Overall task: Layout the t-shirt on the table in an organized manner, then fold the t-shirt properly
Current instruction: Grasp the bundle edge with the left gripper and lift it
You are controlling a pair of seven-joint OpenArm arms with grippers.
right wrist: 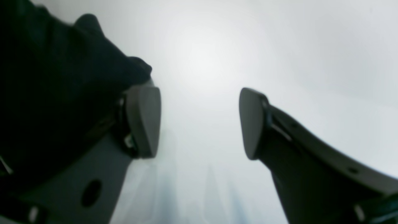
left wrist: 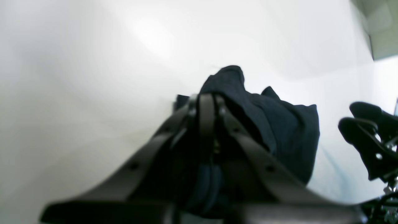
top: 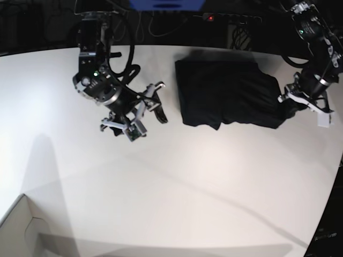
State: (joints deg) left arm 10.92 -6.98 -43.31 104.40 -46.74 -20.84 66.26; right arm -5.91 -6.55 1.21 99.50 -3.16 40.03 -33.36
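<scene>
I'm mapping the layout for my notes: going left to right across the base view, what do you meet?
Cardboard box corner → right hand, open → black t-shirt on the white table → left hand, shut on the shirt's edge.

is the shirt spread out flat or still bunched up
Bunched up: the t-shirt lies as a rumpled, doubled-over heap on the table, no sleeves laid out.
</scene>
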